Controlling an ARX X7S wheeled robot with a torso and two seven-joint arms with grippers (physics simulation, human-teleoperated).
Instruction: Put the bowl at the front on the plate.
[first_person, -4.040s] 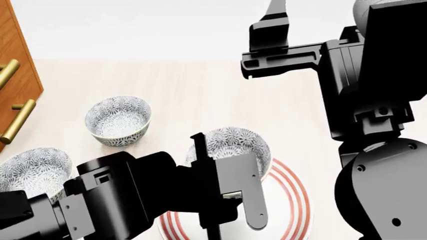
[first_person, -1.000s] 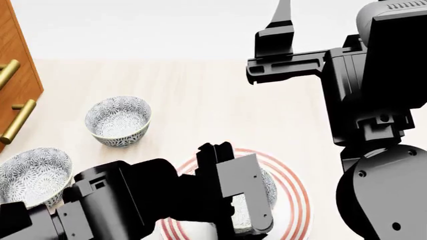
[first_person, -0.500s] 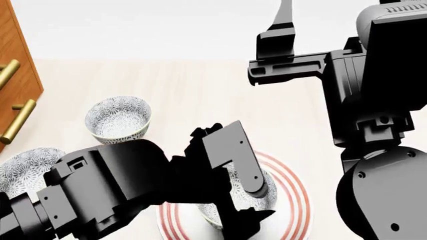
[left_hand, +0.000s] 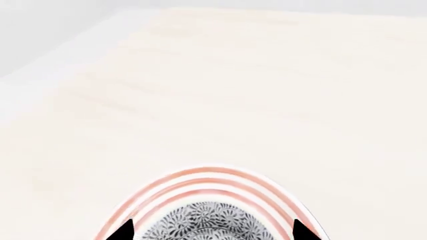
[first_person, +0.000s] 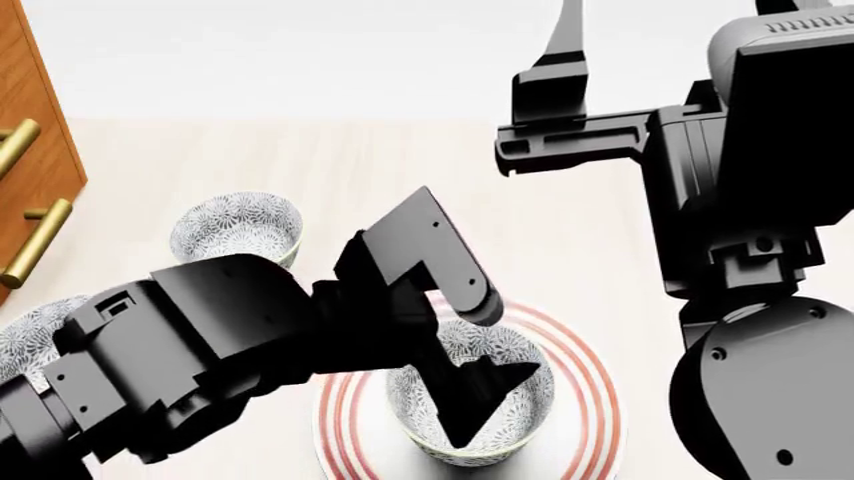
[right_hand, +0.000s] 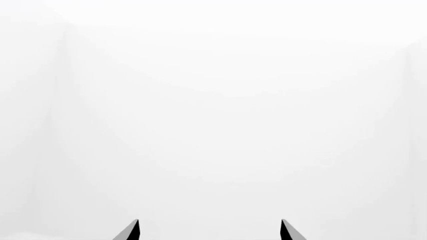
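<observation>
Your patterned bowl (first_person: 470, 405) sat upright on the red-ringed plate (first_person: 591, 400), roughly at its centre, with the rings showing around it on every visible side. The plate lay flat on the pale wooden tabletop (first_person: 400, 180), near the front edge of the head view.

Your left gripper (first_person: 467, 375) was above the bowl, its dark fingers reaching down over the bowl's rim and opening. In the left wrist view the two fingertips (left_hand: 123, 231) stood wide apart, one to each side of the bowl (left_hand: 210, 222), with the plate's rings (left_hand: 207, 180) arcing beyond them. Whether either finger touched the bowl's wall could not be told, but the jaws were spread and not clamped on it.

Your right gripper (right_hand: 209, 231) was raised well clear of the table, far from the plate. Its wrist view showed only blank white surroundings, with the two finger points set wide apart and nothing between them.

Two more bowls of the same pattern stood to the left: one (first_person: 234, 228) farther back on the table, partly behind your left arm, and another (first_person: 30, 335) at the left edge, mostly hidden by that arm. A wooden cabinet with brass handles (first_person: 34, 240) filled the left border of the head view.
</observation>
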